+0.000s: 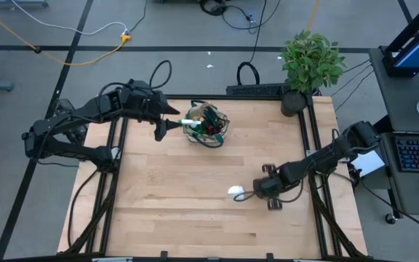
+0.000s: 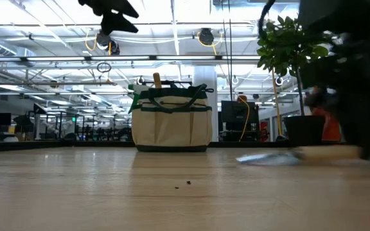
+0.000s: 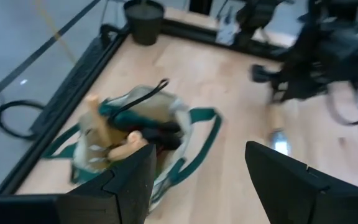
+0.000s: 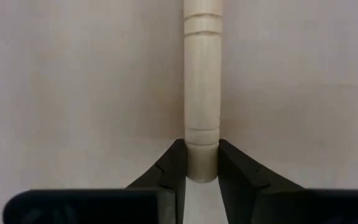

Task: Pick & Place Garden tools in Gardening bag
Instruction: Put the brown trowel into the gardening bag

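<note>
Overhead, the wooden worktop point(image 1: 195, 211) carries the beige gardening bag point(image 1: 208, 125) with green trim near its far edge, left of centre. Wooden handles and dark tools stand inside the bag, seen from the left wrist camera. No brand, label or legible writing shows on the bag or on any tool.

The left pincer point(image 1: 164, 125) hangs above the worktop just beside the bag's left side, its fingers point(image 3: 132, 180) spread and holding nothing; the bag lies ahead of them.

The right pincer point(image 1: 262, 187) sits low near the worktop's right half, toward the front. Its fingers point(image 4: 173, 168) are pressed against the end of a pale wooden handle point(image 4: 202, 93) of a garden tool, pinching it. The handle bears turned grooves and is being lifted just off the wood. In the overhead view the tool's pale head point(image 1: 235, 192) shows just left of this pincer.

A potted green plant point(image 1: 310, 64) stands at the worktop's far right corner, well apart from the bag.

At table height, the bag point(image 2: 171, 120) stands upright with its loop handles raised.
</note>
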`<act>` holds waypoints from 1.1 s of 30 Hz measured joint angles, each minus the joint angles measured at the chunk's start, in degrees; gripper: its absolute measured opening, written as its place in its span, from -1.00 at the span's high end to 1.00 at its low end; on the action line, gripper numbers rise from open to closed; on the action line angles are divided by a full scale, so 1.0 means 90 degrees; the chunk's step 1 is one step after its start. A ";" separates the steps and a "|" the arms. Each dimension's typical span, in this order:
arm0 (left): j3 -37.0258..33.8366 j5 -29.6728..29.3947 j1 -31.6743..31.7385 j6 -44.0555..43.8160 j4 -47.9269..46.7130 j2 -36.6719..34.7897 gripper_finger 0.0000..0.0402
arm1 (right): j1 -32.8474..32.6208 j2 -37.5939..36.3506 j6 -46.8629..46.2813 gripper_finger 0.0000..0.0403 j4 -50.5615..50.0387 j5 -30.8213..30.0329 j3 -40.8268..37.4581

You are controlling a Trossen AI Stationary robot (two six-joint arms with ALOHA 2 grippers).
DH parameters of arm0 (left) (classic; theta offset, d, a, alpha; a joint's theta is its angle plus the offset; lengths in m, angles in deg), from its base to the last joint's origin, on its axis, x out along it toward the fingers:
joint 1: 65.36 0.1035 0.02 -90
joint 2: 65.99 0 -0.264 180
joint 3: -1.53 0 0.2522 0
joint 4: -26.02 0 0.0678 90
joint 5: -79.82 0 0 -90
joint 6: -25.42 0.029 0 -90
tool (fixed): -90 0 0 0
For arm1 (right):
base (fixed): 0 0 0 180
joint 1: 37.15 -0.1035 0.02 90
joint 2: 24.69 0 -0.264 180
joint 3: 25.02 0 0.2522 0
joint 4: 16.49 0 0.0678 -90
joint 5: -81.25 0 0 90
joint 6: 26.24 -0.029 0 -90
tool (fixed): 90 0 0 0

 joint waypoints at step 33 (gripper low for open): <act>-0.0002 0.0502 -0.1066 -0.0867 0.1335 0.0230 -0.27 | 0.0757 -0.0024 0.4889 0.71 -0.1649 -0.4695 0.3051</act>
